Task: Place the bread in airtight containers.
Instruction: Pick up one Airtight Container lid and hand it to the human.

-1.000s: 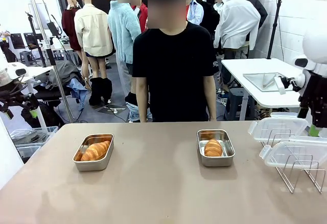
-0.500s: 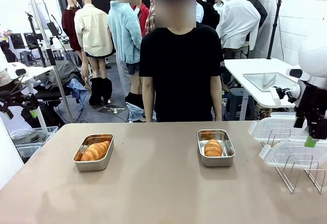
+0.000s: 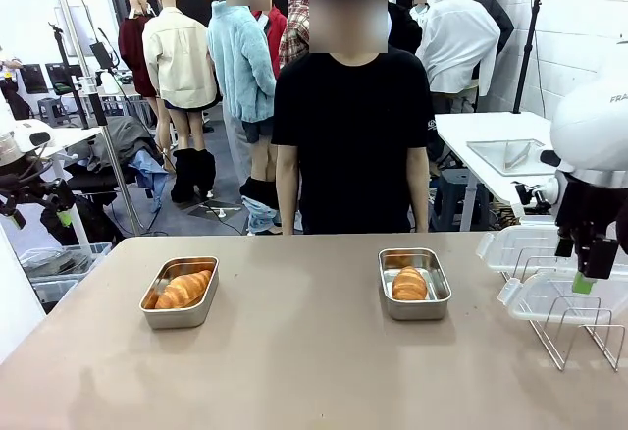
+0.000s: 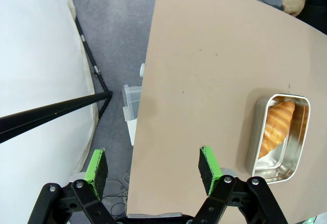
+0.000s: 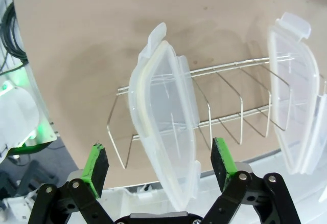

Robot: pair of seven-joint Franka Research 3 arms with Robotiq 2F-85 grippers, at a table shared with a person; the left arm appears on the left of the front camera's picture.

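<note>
Two airtight containers stand open on the tan table, each with one bread roll inside. The left tin (image 3: 149,305) holds a long croissant (image 3: 183,288); the right tin (image 3: 440,293) holds a rounder one (image 3: 409,284). Their clear lids (image 3: 530,246) (image 3: 564,295) lean in a wire rack (image 3: 579,337) at the right. My right gripper (image 3: 586,271) hangs open just above the nearer lid (image 5: 166,132), its green pads (image 5: 96,162) on either side of it without touching. My left gripper (image 4: 153,165) is open and empty over the table's left edge, away from the left tin (image 4: 251,147) and its croissant (image 4: 276,124).
A person in a black shirt (image 3: 348,135) stands at the far side of the table, hands down. The second lid (image 5: 294,96) rests at the rack's (image 5: 230,106) other end. Floor, a tripod leg (image 4: 51,111) and a white board lie beyond the left edge.
My right arm has swung inward and lowered over the lids in the rack. The person has shifted slightly to the right. The left arm, tins and bread have not moved.
</note>
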